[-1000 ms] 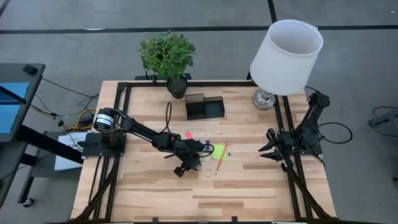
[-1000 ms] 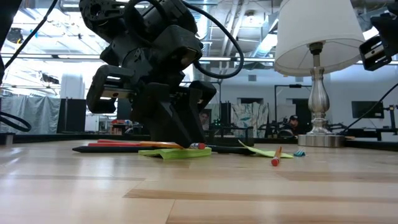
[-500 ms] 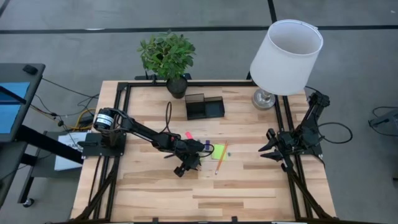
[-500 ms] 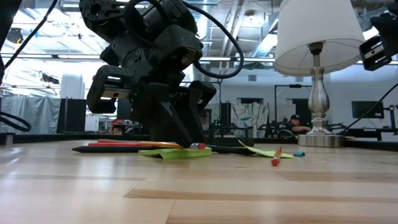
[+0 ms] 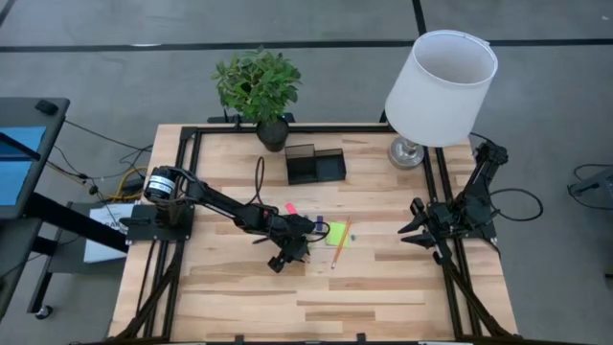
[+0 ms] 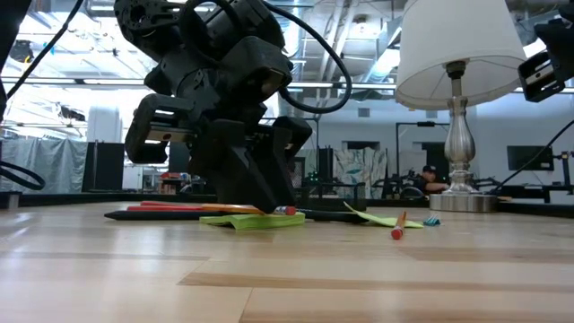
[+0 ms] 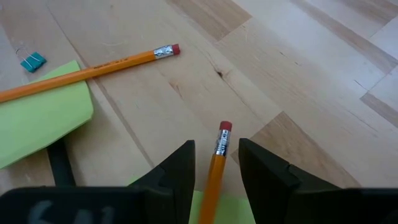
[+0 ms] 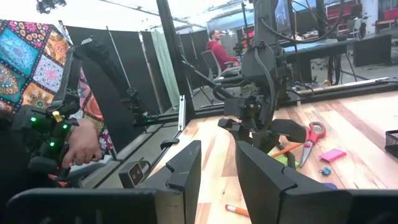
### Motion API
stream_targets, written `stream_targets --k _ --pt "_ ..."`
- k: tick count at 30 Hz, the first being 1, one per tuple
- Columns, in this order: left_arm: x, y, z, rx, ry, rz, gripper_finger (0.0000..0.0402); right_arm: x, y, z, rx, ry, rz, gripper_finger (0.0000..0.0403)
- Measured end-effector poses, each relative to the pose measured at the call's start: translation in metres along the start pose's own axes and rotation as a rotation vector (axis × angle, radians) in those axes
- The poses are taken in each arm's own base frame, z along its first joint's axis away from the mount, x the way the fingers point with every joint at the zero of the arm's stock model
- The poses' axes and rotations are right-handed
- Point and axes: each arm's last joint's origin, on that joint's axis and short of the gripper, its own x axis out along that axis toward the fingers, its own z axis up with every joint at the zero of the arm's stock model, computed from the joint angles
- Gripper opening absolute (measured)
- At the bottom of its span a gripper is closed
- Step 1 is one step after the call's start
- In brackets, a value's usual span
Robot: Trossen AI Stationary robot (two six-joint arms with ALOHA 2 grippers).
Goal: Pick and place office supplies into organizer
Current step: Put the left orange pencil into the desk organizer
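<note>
Still, left gripper (image 7: 214, 165), fingers part open around a pencil (image 7: 216, 167) near its eraser end, risks it pivoting loose when lifted; right gripper (image 8: 217, 174), fingers apart, waits at the table edge.

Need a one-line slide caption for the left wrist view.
Left gripper straddles an orange pencil lying over a lime-green sticky-note pad; second pencil and blue clip beyond.

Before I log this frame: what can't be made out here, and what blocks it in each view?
- Inside of the smoky-black plastic organizer: too small in the high view.
- Whether the left gripper pinches the orange pencil between its fingers: the left wrist view's bottom edge cuts off the contact.
- Lime-green sticky-note pad under it: partly hidden by the gripper in the low view.
- Right gripper: idle at the table's right edge.
</note>
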Motion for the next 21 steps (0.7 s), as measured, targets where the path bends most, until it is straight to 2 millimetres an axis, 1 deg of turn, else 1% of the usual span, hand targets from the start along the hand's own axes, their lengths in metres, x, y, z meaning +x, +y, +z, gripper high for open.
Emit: stream_targets --k 21 --pt "0.0000 0.0002 -0.0010 0.005 0.019 0.020 0.0116 0.0000 0.0000 0.0001 0.000 0.000 0.000 0.0098"
